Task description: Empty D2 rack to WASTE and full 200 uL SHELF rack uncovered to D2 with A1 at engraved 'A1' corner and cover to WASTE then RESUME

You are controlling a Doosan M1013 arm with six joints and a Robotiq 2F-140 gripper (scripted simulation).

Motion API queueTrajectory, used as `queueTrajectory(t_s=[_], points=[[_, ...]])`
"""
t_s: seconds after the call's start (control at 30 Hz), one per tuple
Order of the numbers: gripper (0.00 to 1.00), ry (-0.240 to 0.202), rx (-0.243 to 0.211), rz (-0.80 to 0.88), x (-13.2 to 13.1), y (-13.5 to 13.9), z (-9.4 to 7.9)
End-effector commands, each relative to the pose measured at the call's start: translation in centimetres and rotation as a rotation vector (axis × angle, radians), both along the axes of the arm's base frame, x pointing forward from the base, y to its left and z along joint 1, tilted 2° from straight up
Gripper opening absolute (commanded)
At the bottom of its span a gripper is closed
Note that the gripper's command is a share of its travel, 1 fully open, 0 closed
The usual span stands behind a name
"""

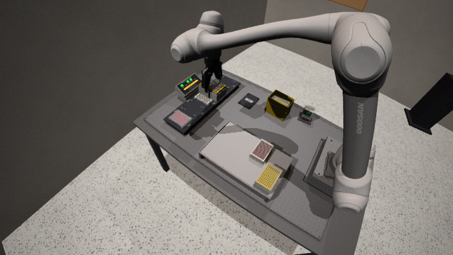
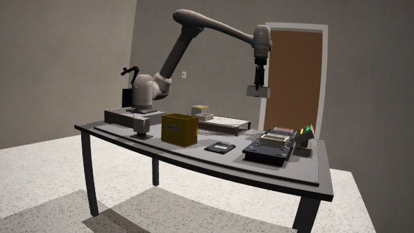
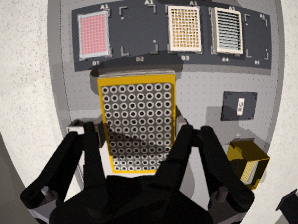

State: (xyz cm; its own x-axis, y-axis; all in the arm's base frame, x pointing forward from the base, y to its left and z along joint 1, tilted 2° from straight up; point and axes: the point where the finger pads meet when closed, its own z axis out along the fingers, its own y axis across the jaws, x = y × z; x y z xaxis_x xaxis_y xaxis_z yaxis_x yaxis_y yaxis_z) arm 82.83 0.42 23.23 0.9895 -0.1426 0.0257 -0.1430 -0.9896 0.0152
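My gripper (image 1: 215, 83) (image 2: 257, 88) (image 3: 141, 115) is shut on the long sides of a yellow-topped tip rack (image 1: 219, 87) (image 2: 264, 93) (image 3: 137, 112), high above the table. Its top shows pale rings on grey, with no gap visible; I cannot tell whether a cover is on it. Position D2 (image 3: 139, 31) shows bare brackets. The waste bin (image 1: 279, 111) (image 2: 177, 136) (image 3: 250, 146) stands upright with a yellow rack (image 1: 282, 101) (image 3: 247, 171) inside. On the shelf (image 1: 228, 143) (image 2: 229, 120) are a yellow-topped rack (image 1: 269, 177) (image 2: 200, 111) and a reddish-topped one (image 1: 262, 150).
Pink plate D1 (image 3: 94, 35), plate D3 (image 3: 184, 30) and reservoir D4 (image 3: 227, 31) sit in their brackets. The regrip nest (image 1: 245, 102) (image 3: 239, 106) is bare. The panel (image 1: 188, 84) shows green lights and an amber strip. A small green-button box (image 1: 304, 113) (image 2: 141, 126) stands beyond WASTE.
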Motion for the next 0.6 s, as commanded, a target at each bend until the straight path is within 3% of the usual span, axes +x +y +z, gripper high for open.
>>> queueTrajectory(t_s=[0.0, 0.3, 0.57], points=[[0.0, 0.0, 0.0, 0.0, 0.1, 0.9, 0.0], [0.0, 0.0, 0.0, 0.0, 2.6, 0.6, 0.1], [0.0, 0.0, 0.0, 0.0, 6.6, 0.0, 0.2]])
